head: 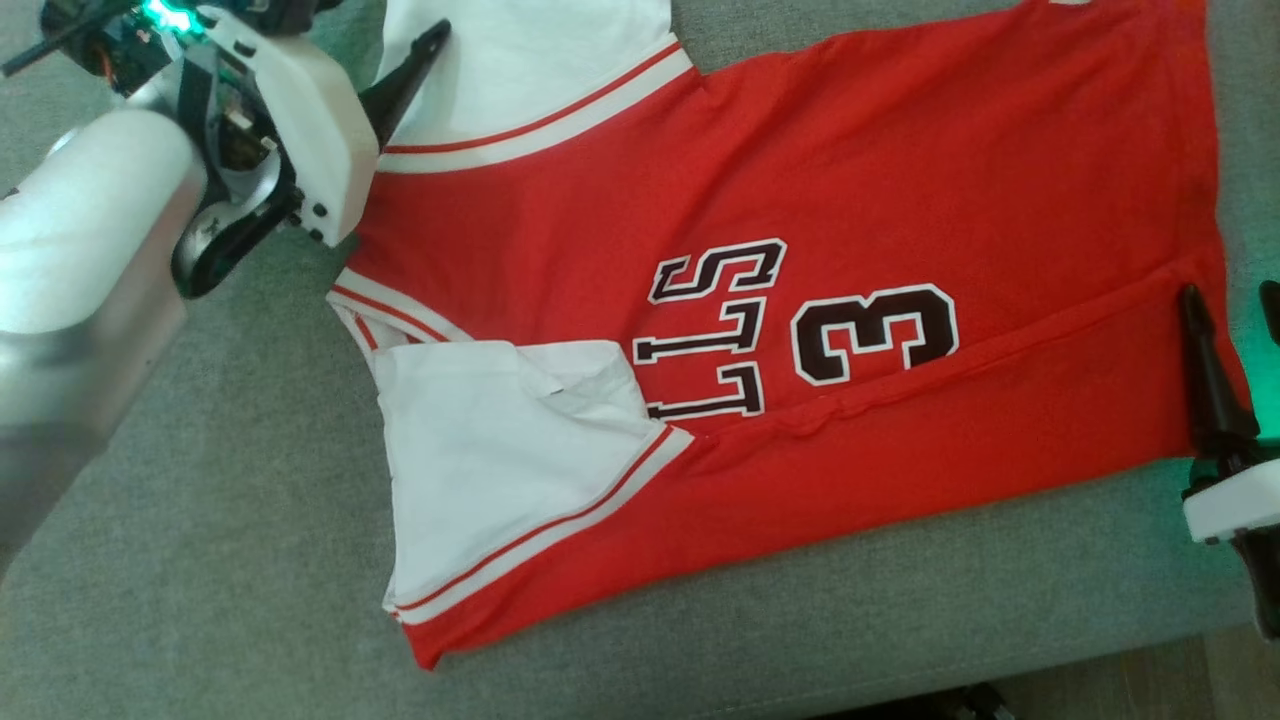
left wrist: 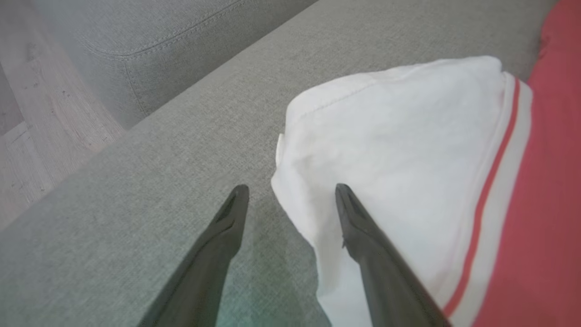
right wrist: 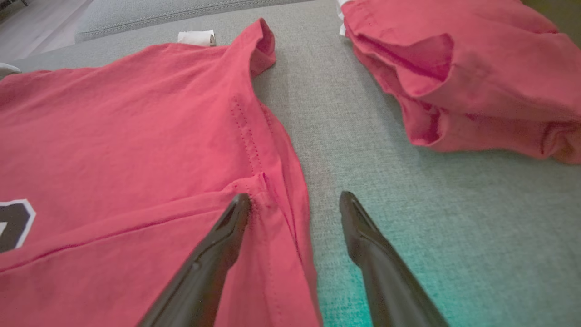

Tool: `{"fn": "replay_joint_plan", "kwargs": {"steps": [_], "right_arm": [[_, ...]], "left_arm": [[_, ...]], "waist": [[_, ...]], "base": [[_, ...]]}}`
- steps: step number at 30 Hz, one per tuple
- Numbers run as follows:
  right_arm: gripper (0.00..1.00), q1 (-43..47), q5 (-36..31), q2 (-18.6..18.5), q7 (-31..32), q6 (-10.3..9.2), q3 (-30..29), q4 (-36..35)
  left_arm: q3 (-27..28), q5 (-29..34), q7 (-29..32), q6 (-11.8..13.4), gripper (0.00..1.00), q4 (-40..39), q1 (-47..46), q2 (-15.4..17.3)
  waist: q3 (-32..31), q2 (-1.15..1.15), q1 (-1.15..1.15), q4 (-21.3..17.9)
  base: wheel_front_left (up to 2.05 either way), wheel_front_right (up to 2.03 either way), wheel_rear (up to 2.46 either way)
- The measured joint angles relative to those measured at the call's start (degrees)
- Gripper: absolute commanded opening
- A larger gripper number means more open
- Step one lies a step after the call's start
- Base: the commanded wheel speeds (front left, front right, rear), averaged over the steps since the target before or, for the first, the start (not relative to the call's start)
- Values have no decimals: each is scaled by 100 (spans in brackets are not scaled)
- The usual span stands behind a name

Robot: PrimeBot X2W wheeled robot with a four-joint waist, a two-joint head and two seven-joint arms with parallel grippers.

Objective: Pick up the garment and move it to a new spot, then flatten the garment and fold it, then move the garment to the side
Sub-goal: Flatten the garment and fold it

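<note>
While the red jersey (head: pixel 800 180) lies spread on the grey couch cushion (head: pixel 200 520) in head view, a long crease runs thru its lower part.

Left wrist view: left gripper (left wrist: pixel 291 190) fingers apart, straddling white sleeve (left wrist: pixel 386 136) edge, nothing held.

Right wrist view: right gripper (right wrist: pixel 295 200) also apart, across hem edge. A second red garment (right wrist: pixel 476 81) lies near.

Risk, imo: closing now may pinch only the top layer or snag cushion fabric, so the fold skews.
</note>
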Motion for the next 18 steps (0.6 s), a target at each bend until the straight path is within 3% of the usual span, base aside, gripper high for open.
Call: {"fn": "replay_joint_plan", "kwargs": {"steps": [3, 4, 5, 12, 18], "right_arm": [[100, -12, -10, 24, 0, 0, -3, 0], [100, -13, -38, 34, 0, 0, -5, 0], [100, -13, -49, 41, 0, 0, -9, 0], [100, -7, -85, 73, 0, 0, -80, 5], [100, 30, -111, 120, 13, 0, -148, -4]], "left_arm": [[-319, -156, -126, 0, 100, -13, -58, 62], [-430, -171, -205, 0, 40, -33, -75, 83], [-532, -172, -302, 0, 0, -55, -102, 100], [-1214, -175, -1036, 0, 0, -304, -387, 211], [-1496, 279, -1311, 0, 0, -757, -476, 257]], "waist": [[-12, 0, 0, 6], [-21, 0, 0, 10], [-30, 0, 0, 16], [-164, 0, 0, 66], [-327, 0, -1, 145]], "base": [[0, 0, 0], [0, 0, 0], [0, 0, 0], [0, 0, 0], [0, 0, 0]]}}
